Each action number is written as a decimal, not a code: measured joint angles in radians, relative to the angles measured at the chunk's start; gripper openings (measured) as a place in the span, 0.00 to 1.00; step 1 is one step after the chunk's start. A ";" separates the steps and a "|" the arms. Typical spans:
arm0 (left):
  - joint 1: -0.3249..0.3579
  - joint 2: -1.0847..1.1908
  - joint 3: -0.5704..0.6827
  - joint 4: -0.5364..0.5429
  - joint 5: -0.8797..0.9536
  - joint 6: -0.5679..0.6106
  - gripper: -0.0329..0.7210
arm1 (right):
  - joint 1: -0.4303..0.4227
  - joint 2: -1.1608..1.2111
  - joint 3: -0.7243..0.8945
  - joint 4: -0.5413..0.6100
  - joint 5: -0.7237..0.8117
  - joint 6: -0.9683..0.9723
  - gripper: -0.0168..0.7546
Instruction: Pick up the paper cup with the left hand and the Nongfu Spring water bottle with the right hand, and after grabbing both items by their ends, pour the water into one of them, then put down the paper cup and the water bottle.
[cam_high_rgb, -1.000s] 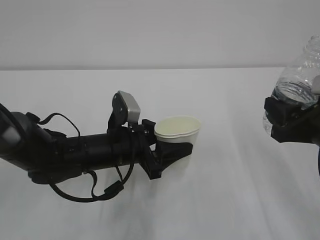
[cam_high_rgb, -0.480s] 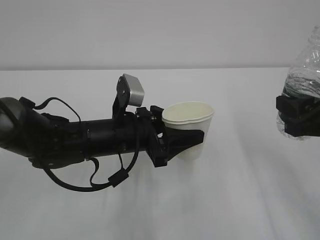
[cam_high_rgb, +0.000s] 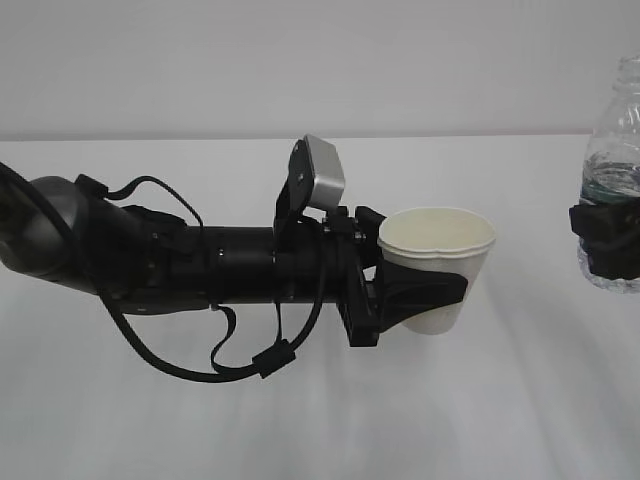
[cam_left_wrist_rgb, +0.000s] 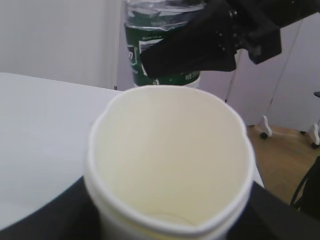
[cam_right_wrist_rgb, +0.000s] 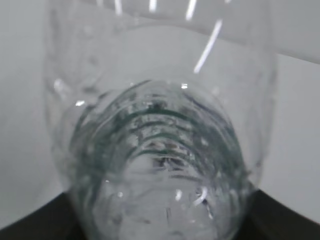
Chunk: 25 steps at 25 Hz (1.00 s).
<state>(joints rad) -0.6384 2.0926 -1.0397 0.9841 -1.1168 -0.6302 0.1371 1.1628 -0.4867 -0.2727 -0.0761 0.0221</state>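
Note:
The white paper cup (cam_high_rgb: 436, 231) hangs upright above the table, and my left gripper (cam_high_rgb: 438, 291) is part open around its lower wall. In the left wrist view the cup (cam_left_wrist_rgb: 170, 150) shows its cream inside, with black fingers (cam_left_wrist_rgb: 42, 217) at both lower corners. At the right edge the clear Nongfu Spring water bottle (cam_high_rgb: 618, 130) stands upright in the air, with water (cam_high_rgb: 612, 183) showing in it. My right gripper (cam_high_rgb: 607, 243) is shut on its lower part. The bottle's green label (cam_left_wrist_rgb: 150, 52) sits just beyond the cup. The right wrist view is filled by the bottle (cam_right_wrist_rgb: 160, 145).
The white table (cam_high_rgb: 500, 420) lies below both arms and a pale wall stands behind. Loose black cables (cam_high_rgb: 240, 365) hang under the left arm. In the left wrist view a wooden floor and furniture legs (cam_left_wrist_rgb: 290, 135) show past the table edge.
My left arm has carried the cup to the right and upward, closer to the bottle. The bottle has gone from tilted to upright and shifted slightly right.

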 joint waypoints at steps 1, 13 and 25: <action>-0.005 0.000 -0.002 0.005 0.005 -0.002 0.64 | 0.000 0.000 -0.006 -0.009 0.012 0.000 0.57; -0.014 0.000 -0.011 0.012 0.087 -0.008 0.64 | 0.000 0.000 -0.123 -0.185 0.167 0.000 0.57; -0.014 0.000 -0.079 0.013 0.110 -0.008 0.64 | 0.000 0.000 -0.125 -0.331 0.191 0.001 0.56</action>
<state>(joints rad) -0.6521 2.0926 -1.1189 0.9971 -1.0070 -0.6382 0.1371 1.1628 -0.6115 -0.6040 0.1152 0.0235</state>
